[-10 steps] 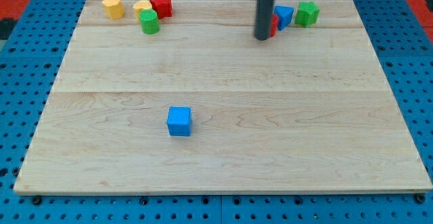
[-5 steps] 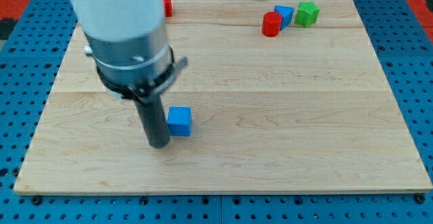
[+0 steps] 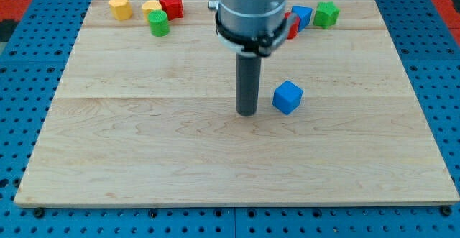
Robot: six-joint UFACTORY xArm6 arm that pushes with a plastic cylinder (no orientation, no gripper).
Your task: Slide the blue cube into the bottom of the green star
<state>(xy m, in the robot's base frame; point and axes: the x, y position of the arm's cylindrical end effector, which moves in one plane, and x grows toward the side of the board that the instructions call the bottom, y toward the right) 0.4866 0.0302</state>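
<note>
The blue cube (image 3: 287, 97) lies on the wooden board, right of centre, turned at an angle. My tip (image 3: 247, 112) rests on the board just to the cube's left, with a small gap between them. The green star (image 3: 326, 14) sits at the view's top right, well above the cube.
Next to the green star are a blue block (image 3: 302, 15) and a red block (image 3: 291, 25), partly hidden by the arm. At the top left stand a yellow block (image 3: 120, 7), another yellow block (image 3: 151, 8), a red block (image 3: 171, 5) and a green cylinder (image 3: 158, 24).
The blue cube has moved from the board's lower left-centre up and to the right. My tip has moved right with it, staying on its left side.
</note>
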